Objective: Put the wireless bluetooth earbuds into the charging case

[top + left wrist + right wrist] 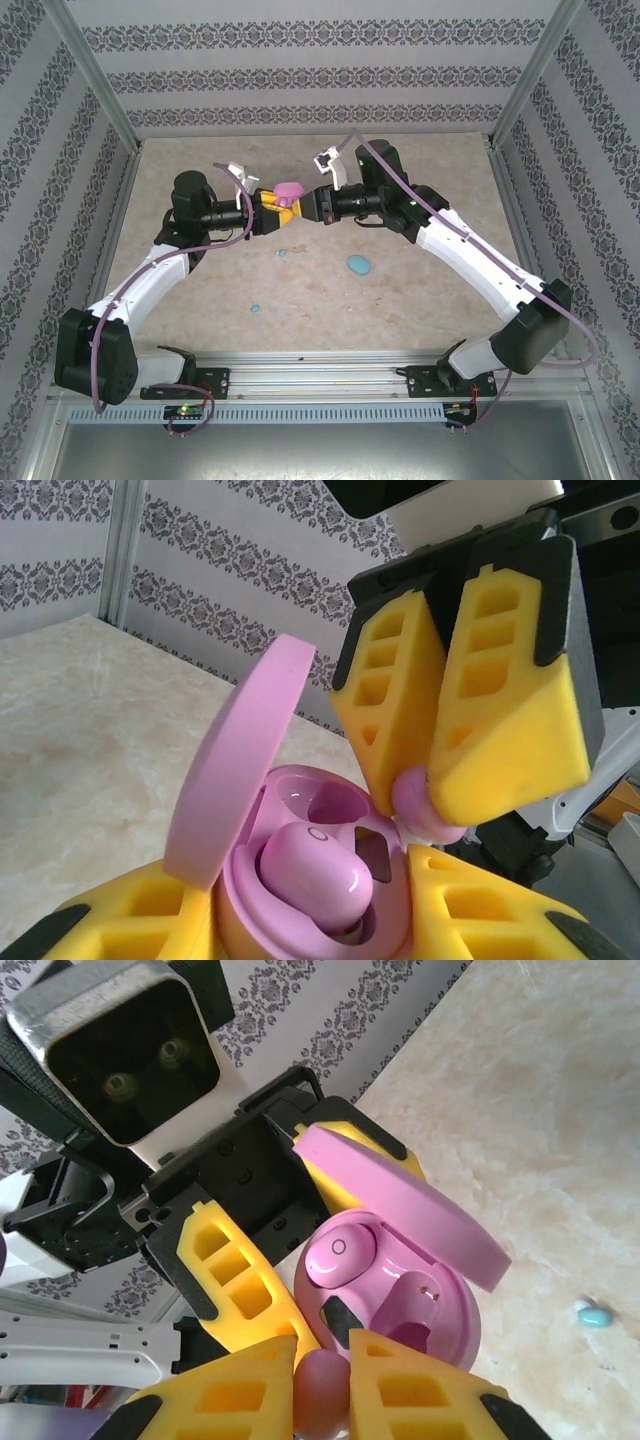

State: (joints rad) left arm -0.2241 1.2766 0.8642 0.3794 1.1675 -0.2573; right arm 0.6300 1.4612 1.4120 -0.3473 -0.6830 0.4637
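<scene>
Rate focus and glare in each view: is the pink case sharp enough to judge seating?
Top view: even light and soft shadows, but the pink case is tiny and coarse. Left wrist: the case and the seated bud are sharp, with a mild highlight on the bud. Right wrist: the case is crisp, the held bud at the bottom edge is slightly soft, with no strong glare.

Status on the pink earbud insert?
Left gripper shut on open pink case, one pink earbud seated. Right gripper shut on second pink earbud, beside the empty slot, not yet in. Nothing blocking the slot.
</scene>
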